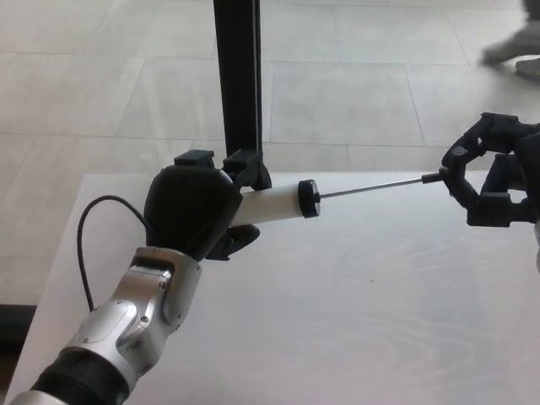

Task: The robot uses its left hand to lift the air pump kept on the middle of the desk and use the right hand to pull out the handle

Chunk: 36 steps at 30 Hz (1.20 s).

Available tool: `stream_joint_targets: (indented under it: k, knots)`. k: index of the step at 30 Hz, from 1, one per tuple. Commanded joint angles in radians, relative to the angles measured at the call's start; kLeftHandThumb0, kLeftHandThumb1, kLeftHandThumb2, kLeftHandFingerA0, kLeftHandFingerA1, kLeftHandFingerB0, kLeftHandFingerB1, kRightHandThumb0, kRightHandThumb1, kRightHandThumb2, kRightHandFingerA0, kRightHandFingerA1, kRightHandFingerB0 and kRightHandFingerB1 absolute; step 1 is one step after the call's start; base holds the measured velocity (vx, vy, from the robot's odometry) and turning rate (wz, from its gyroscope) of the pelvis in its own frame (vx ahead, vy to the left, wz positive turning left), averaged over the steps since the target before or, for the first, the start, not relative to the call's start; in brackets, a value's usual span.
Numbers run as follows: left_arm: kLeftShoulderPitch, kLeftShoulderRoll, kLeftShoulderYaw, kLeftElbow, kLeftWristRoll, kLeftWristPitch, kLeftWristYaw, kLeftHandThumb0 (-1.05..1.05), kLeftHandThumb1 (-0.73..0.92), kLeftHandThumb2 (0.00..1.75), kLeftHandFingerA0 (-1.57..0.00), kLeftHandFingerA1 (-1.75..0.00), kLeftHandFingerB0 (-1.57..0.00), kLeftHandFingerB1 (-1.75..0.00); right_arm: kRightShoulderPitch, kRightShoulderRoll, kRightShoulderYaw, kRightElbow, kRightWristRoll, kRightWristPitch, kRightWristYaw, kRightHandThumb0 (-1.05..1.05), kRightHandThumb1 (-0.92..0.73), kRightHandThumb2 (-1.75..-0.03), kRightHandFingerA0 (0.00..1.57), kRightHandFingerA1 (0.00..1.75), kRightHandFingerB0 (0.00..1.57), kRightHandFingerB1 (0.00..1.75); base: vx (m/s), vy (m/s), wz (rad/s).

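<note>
My left hand (192, 207) is shut on the air pump (272, 203), a white cylinder with a black end cap, held level above the pale wooden desk (354, 321). A thin metal rod (371, 187) runs from the cap to the right, drawn well out of the cylinder. My right hand (494, 181) at the right edge is shut on the small black handle (431, 177) at the rod's end. A black cable (89, 245) loops down from my left hand behind my left forearm.
A black upright post (237, 76) stands just behind the desk's far edge, close to my left hand. Beyond lies a tiled floor (363, 84). A blurred part of a person (515, 51) shows at the top right.
</note>
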Motion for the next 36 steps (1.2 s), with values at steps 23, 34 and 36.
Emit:
stream_joint_targets:
  k: [23,34,36]
  knots:
    - [0.001,-0.032,-0.184,-0.093,0.063,0.315,-0.693,-0.33,0.73,0.69,-0.72,-1.36,-0.27,-0.51,-0.056,-0.088,-0.113,-0.028,0.186,0.168,0.185,-1.05,-0.81,-1.15,0.0,0.25,0.0,0.05,0.0,0.0,0.0]
    - [-0.057,-0.025,-0.241,-0.095,0.063,0.433,-1.017,-0.66,0.41,0.84,0.0,-0.38,0.0,-0.18,-0.065,-0.063,-0.144,-0.017,0.211,0.169,0.153,-0.97,-0.79,-1.11,0.0,0.21,0.0,0.04,0.0,0.0,0.0]
    - [-0.057,-0.019,-0.245,-0.101,0.066,0.437,-1.035,-0.73,0.43,0.83,0.0,-0.31,0.0,-0.12,-0.065,-0.064,-0.142,-0.015,0.206,0.165,0.15,-0.96,-0.78,-1.11,0.0,0.22,0.0,0.05,0.0,0.0,0.0]
